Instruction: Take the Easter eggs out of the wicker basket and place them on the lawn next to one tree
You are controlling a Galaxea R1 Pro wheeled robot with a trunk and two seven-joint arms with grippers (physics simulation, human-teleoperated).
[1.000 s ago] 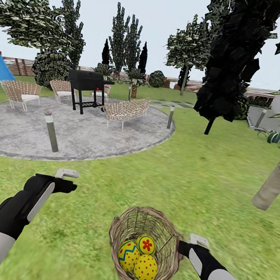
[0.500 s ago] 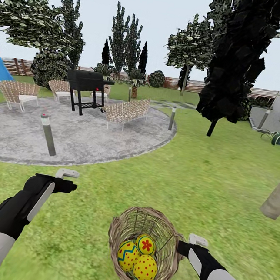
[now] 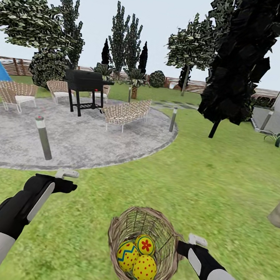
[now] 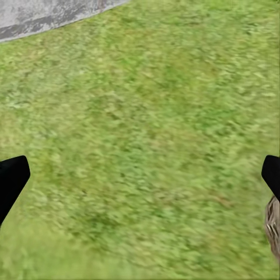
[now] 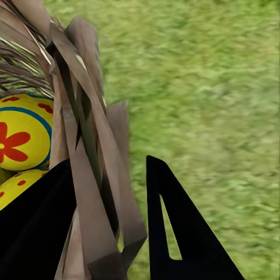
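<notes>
Head view: right end effector (image 3: pixel 182 249) grips the wicker basket (image 3: pixel 142 247) rim, holding three Easter eggs (image 3: pixel 139 256) above the lawn (image 3: pixel 206 174); left end effector (image 3: pixel 67 179) hangs open, empty, beside it.

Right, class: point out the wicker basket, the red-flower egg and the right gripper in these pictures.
wicker basket (image 3: pixel 126 226): head view, on its woven left wall.
red-flower egg (image 3: pixel 145 244): head view, on the red flower.
right gripper (image 5: pixel 119 233): right wrist view, midway between its fingertips, astride the basket's rim.

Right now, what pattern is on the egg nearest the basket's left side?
Blue zigzags on yellow, on that egg in the wicker basket; clearest in the head view.
</notes>
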